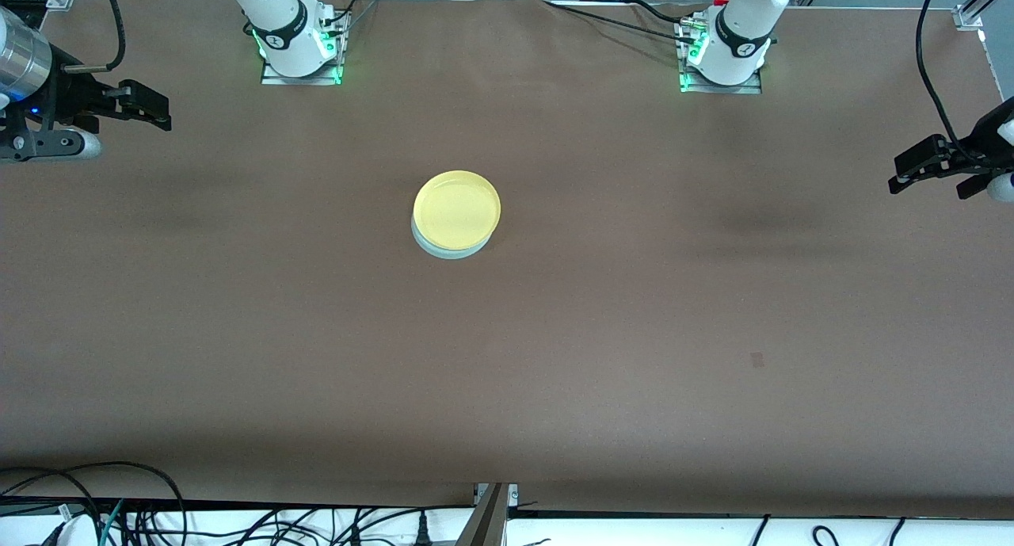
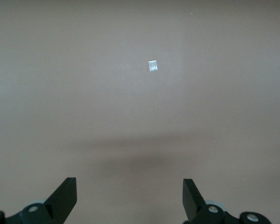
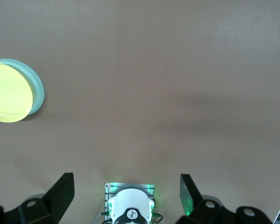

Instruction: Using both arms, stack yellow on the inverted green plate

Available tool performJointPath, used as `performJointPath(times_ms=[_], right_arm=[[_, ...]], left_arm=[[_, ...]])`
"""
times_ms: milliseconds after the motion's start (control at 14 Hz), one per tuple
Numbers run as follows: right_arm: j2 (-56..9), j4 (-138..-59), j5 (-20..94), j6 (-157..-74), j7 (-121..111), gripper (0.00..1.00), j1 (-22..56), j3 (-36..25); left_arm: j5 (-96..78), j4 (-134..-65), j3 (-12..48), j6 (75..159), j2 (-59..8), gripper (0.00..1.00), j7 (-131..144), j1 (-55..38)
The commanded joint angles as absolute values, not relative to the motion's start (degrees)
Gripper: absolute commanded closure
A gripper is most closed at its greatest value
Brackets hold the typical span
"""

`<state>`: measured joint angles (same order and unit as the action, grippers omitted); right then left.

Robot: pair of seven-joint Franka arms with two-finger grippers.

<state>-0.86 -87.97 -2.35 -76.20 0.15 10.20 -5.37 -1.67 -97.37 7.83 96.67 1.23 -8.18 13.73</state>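
Yellow plate (image 1: pixel 457 208) mid-worktop (image 1: pixel 634 308), flat atop green plate (image 1: pixel 451 250); green mostly hidden, only crescent rim showing. Left gripper (image 1: pixel 911 168) raised over left arm's end, jaws wide, empty. Right gripper (image 1: pixel 150 106) likewise over right arm's end.

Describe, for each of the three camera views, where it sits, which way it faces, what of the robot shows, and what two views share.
Front view: high across the brown table, facing both white arm bases; left tool and right tool hang at the ends.
Left wrist view: looks down on bare table past its open fingers.
Right wrist view: looks down past its open fingers at its own base.
Shared by front and right wrist: round pale-yellow plate on mint-green plate.
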Motion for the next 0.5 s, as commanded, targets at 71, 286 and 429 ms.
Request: performJointPath(times_ms=[71, 286, 429], right_arm=[[-0.97, -87.36, -1.50, -76.29, -1.58, 0.00, 9.67, -5.10], [-2.54, -85.35, -1.49, -76.29, -1.84, 0.00, 9.76, -5.10], [-3.43, -84.20, -1.41, -76.03, -1.93, 0.00, 9.76, -5.10]], left_arm=[[-0.35, -95.98, 8.17, 95.27, 0.88, 0.00, -8.09, 13.97], [-0.35, -95.98, 8.17, 95.27, 0.88, 0.00, -8.09, 13.97], [-0.35, -95.98, 8.17, 95.27, 0.88, 0.00, -8.09, 13.97]])
